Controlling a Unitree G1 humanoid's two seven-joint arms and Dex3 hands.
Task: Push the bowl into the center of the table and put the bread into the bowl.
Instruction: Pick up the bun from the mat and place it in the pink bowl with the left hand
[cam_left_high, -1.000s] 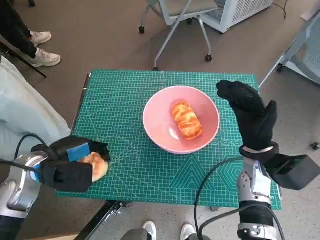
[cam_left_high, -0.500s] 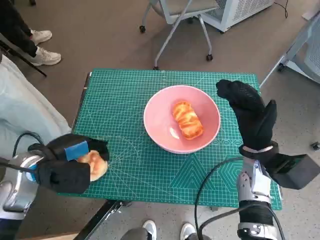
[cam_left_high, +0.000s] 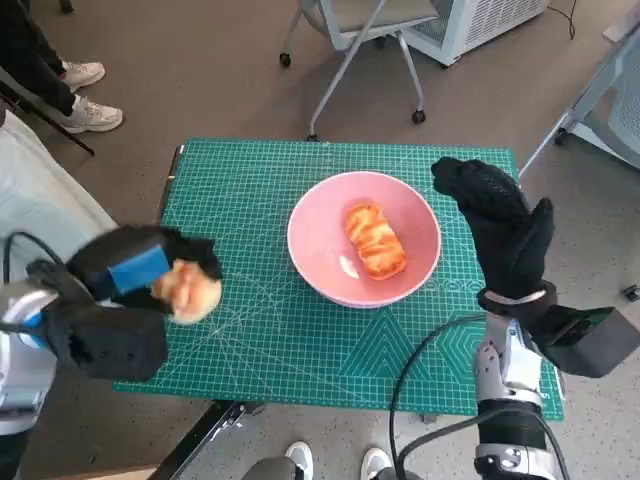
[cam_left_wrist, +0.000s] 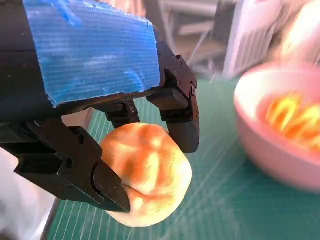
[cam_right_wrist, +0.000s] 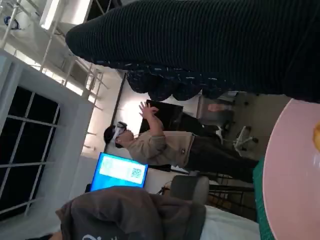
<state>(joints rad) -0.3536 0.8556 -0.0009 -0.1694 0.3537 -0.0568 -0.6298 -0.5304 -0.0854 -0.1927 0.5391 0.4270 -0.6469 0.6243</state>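
A pink bowl (cam_left_high: 316, 256) sits near the middle of the green mat (cam_left_high: 250, 200), with a glazed bread piece (cam_left_high: 375, 240) inside it. My left hand (cam_left_high: 115, 295) grips a round bread roll (cam_left_high: 186, 290) and holds it lifted above the mat's left front part. In the left wrist view the black fingers (cam_left_wrist: 175, 110) wrap the roll (cam_left_wrist: 147, 172), and the bowl (cam_left_wrist: 280, 152) lies blurred beyond it. My right hand (cam_left_high: 500, 225) stands upright, open, just right of the bowl, holding nothing. The right wrist view shows the bowl's rim (cam_right_wrist: 285, 180).
An office chair (cam_left_high: 355, 40) stands beyond the table's far edge. A person's shoes (cam_left_high: 85, 95) show at the upper left, and feet (cam_left_high: 335, 462) below the near edge. A person (cam_right_wrist: 165, 145) with raised arms appears in the right wrist view.
My left hand has risen off the mat with the roll and moved slightly toward the bowl. Bowl and right hand have stayed in place.
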